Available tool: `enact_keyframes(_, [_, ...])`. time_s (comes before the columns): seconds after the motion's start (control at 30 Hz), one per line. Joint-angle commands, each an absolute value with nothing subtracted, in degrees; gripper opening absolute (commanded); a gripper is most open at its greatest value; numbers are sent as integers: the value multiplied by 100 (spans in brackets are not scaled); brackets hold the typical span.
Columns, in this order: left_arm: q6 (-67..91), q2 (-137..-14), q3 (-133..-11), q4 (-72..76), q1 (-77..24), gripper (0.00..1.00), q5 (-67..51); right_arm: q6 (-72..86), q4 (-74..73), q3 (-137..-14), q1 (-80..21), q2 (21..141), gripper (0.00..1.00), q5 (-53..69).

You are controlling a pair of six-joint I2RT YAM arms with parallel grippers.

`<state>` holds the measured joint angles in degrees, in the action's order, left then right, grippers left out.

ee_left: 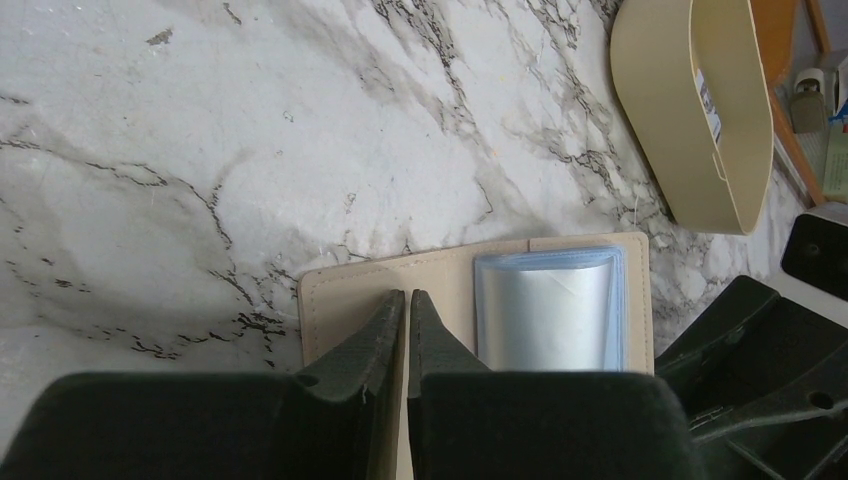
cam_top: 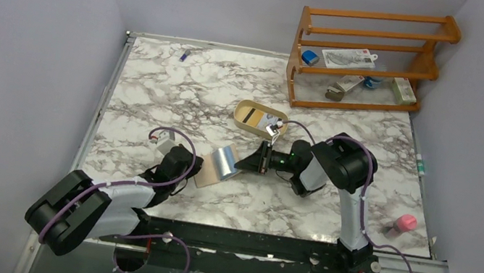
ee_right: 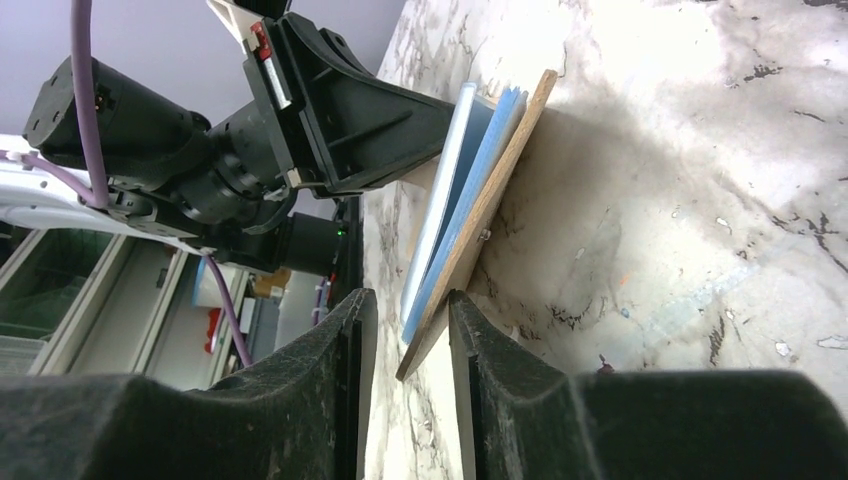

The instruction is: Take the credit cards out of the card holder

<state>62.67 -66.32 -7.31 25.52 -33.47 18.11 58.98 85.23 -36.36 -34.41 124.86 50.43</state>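
Left jaws (ee_left: 407,296) are pinching almost fully closed on the card holder (ee_left: 345,295). They are gripping the bare tan panel at its near edge, with only a hairline gap showing between the fingers. The holder is lying unfolded on the counter (ee_left: 200,150) and extending straight ahead of the left jaws. The credit cards (ee_left: 545,310) are sitting in the other panel's pocket, just right of the left fingertips. It's a pale blue stack with a whitish-silver face on top.

Right jaws (ee_right: 408,297) are standing partly open, straddling the near corner of that card-side panel. Tan backing and card edges are both poking into the gap between the fingers. From the right wrist, the panel is tilting up off the counter and the cards are fanning slightly away from the backing. Can't tell if either right finger is touching them; nothing is clamped there.

The oval tan tray (ee_left: 700,180) is sitting ahead and right of the left jaws, apart from the holder.
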Motion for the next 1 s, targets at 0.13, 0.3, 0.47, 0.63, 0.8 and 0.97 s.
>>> enact_keyframes(0.13, [6082,-6759,-521,1901,-3340,6,1570,5997,9192,-3679,-3416,12548,30,4878])
enact_keyframes(0.3, [6073,-6773,-534,1905,-3340,5,1570,6080,9322,-3688,-3393,12603,16,4902])
enact_keyframes(0.47, [6066,-6780,-543,1903,-3331,5,1573,6057,9371,-3619,-3378,12504,1,4896])
enact_keyframes(0.63, [6064,-6780,-567,1903,-3331,5,1584,5532,8683,-3531,-3376,11870,1,4895])
enact_keyframes(0.8, [6023,-6885,-646,1899,-3322,7,1539,4257,6626,-3680,-3378,10748,1,4610])
enact_keyframes(0.97, [6012,-7139,-743,2025,-3322,8,1449,3295,4849,-4012,-3378,10117,1,4308])
